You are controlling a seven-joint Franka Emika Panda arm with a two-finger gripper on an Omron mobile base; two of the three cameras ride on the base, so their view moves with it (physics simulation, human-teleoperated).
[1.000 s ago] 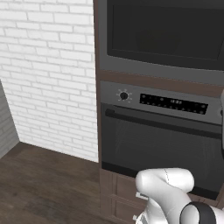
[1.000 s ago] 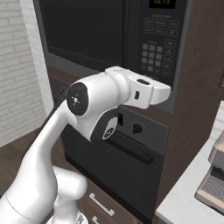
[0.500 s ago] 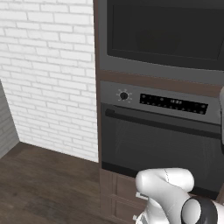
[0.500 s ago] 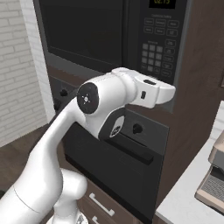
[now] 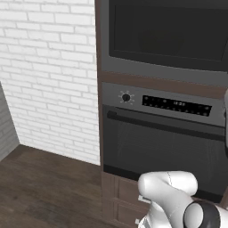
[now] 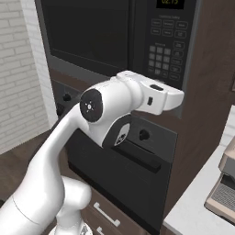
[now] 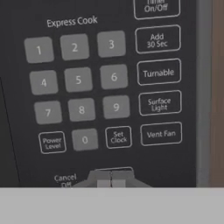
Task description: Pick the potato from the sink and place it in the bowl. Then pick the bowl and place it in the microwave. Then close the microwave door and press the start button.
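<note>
The microwave [image 6: 137,41] is built in above the oven, and its black microwave door [image 6: 87,34] [image 5: 169,31] stands closed. My gripper [image 7: 110,178] [image 6: 181,97] is shut with nothing in it. Its tips sit right against the bottom of the microwave keypad [image 7: 100,83] [image 6: 167,46]. They cover a button outline just right of the "Cancel" label [image 7: 64,178], so that button's label is hidden. The potato, the bowl and the sink are out of view.
Below the microwave is the oven [image 5: 164,147] with its knob [image 5: 126,97], display and bar handle [image 6: 137,156]. A white brick wall [image 5: 49,80] is to the left. A wooden cabinet side [image 6: 206,92] and a counter with a coffee machine [image 6: 225,183] are to the right.
The hand has edged forward towards the keypad and the elbow has shifted slightly with it. The gripper stays shut and the door stays closed.
</note>
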